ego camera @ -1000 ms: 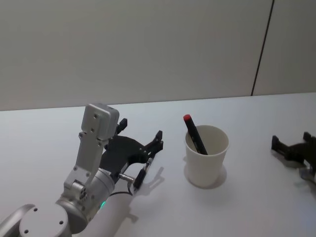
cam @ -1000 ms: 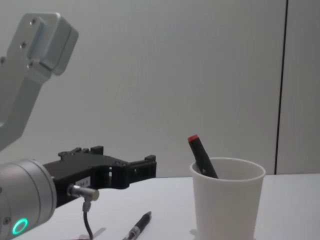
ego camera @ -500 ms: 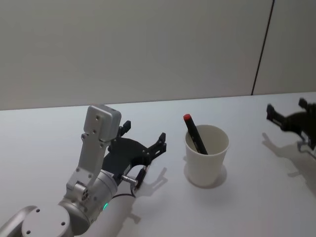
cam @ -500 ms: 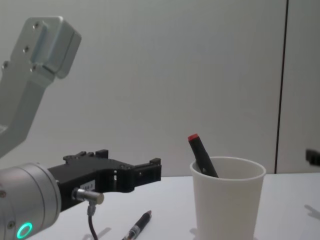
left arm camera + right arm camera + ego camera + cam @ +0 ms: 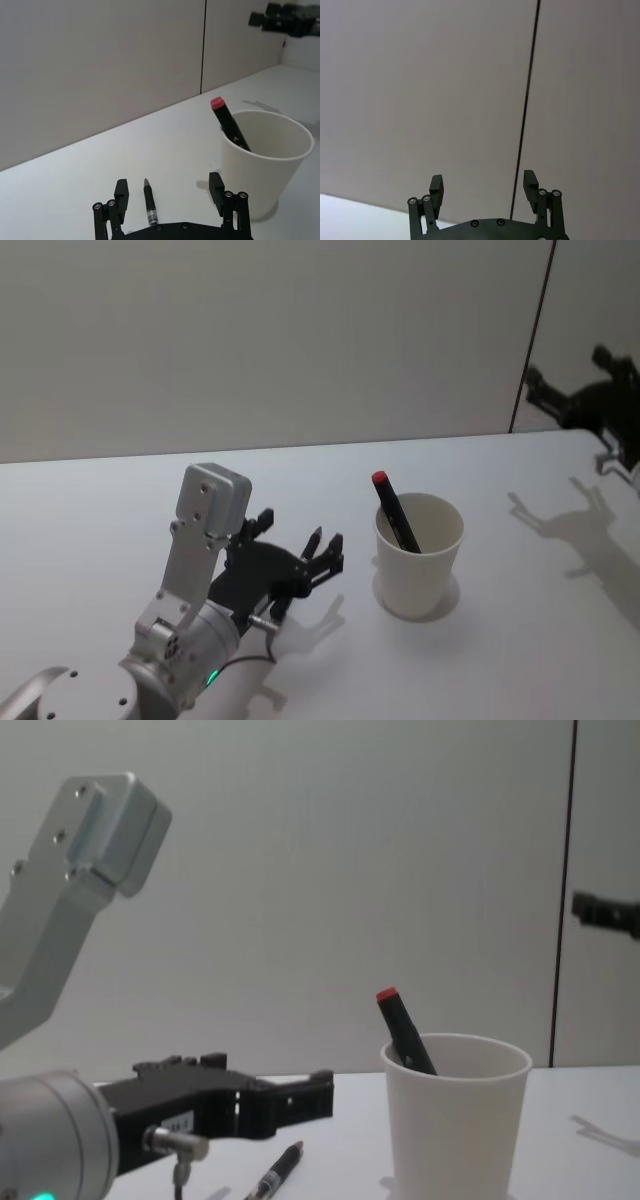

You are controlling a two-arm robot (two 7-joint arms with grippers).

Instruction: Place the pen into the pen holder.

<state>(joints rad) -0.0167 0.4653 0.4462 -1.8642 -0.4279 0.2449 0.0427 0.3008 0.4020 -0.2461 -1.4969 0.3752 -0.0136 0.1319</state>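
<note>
White desk (image 5: 520,640); left gripper (image 5: 168,184) low over pen (image 5: 150,205), jaws wide, empty, beside pen holder (image 5: 418,570); right gripper (image 5: 483,181) high up, jaws wide, empty.

The white table (image 5: 90,510) is carrying a slim pen (image 5: 150,206), lying just under the left gripper (image 5: 169,185), and a paper cup (image 5: 265,160), standing beside that gripper.

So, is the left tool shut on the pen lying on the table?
No, the left tool is open, its fingers apart on either side of the pen, which lies on the table.
</note>
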